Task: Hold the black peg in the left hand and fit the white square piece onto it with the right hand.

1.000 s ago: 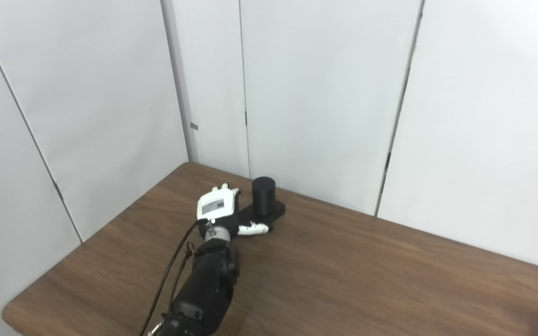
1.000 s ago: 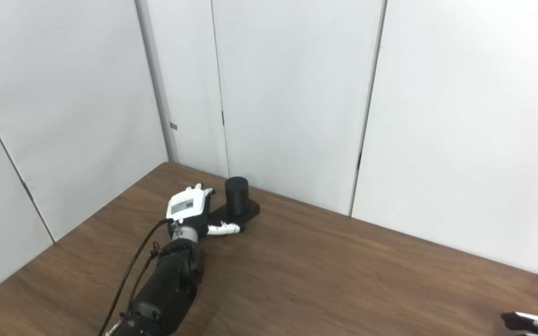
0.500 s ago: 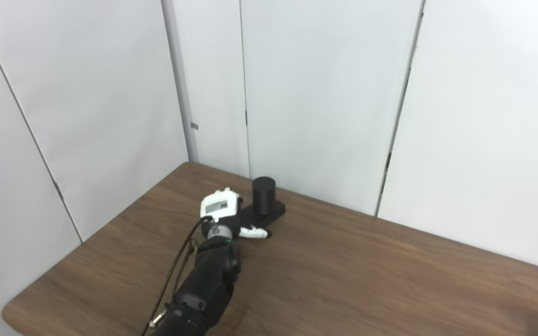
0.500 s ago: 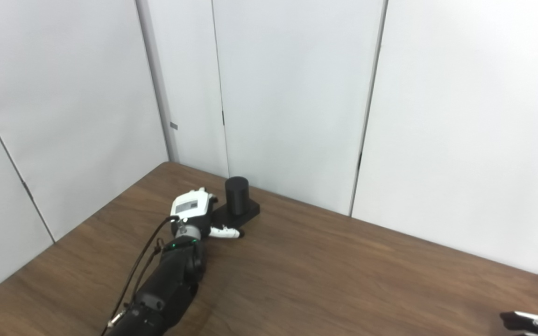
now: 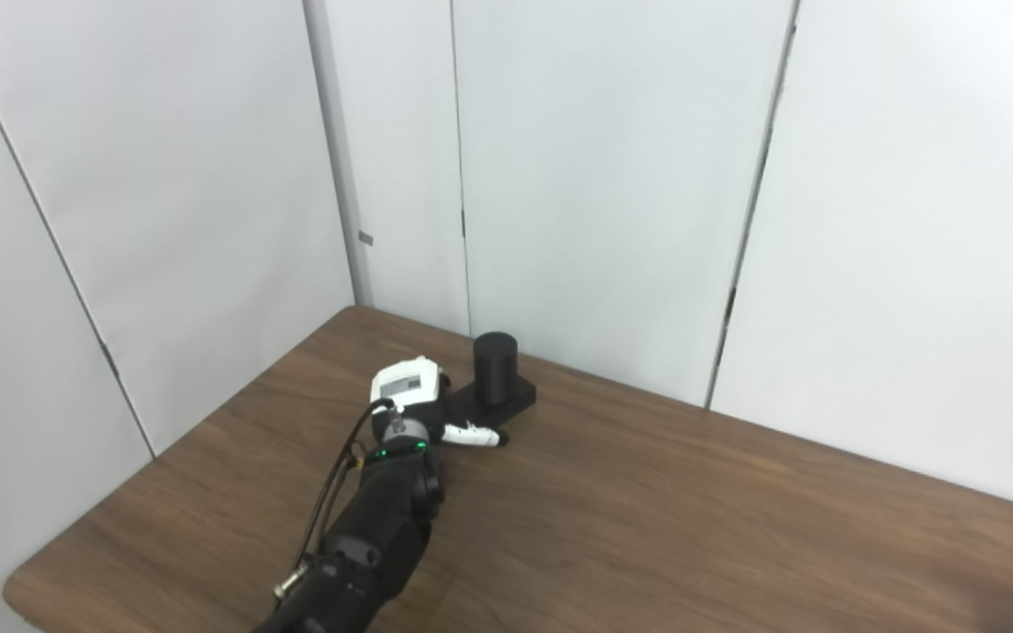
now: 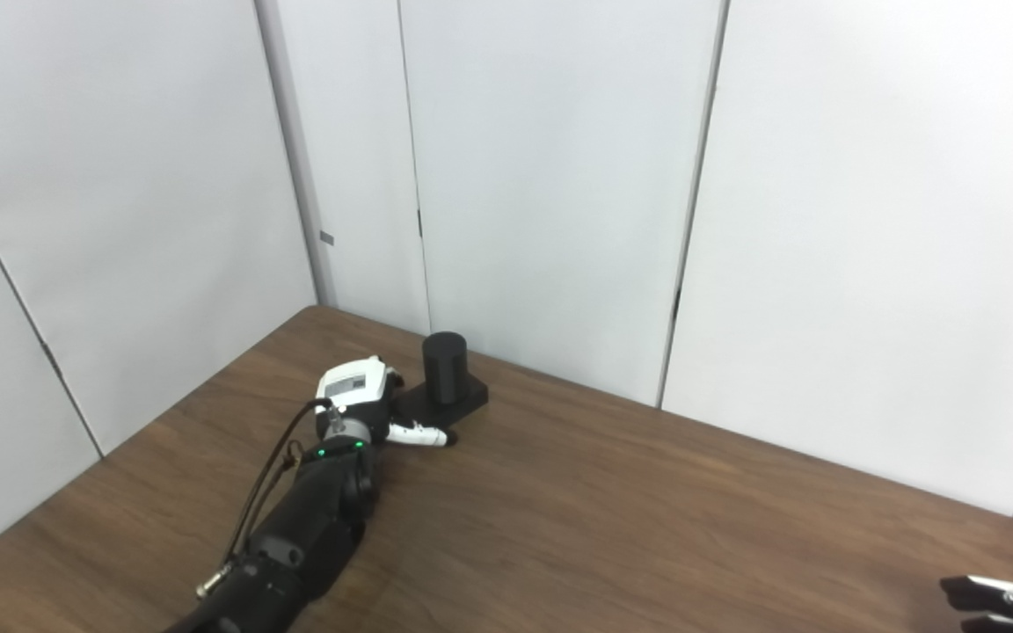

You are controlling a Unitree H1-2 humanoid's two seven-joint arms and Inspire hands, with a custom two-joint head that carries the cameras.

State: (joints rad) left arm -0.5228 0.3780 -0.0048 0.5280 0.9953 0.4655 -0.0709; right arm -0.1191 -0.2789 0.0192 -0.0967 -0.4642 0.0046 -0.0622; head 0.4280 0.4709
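The left hand point(image 5: 407, 391) has curled its fingers down at the peg's point(image 5: 495, 367) base near the counter's point(image 5: 647, 527) far edge; grip unconfirmed. The right hand point(image 6: 1003, 602) waits, barely visible.

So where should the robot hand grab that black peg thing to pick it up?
Probably by the flat square base, coming in from the left, where the left robot hand already sits against it. The round peg stands upright on that base and needs to stay bare so a piece can slide down over it. The base's straight sides give the fingers something flat to pinch.
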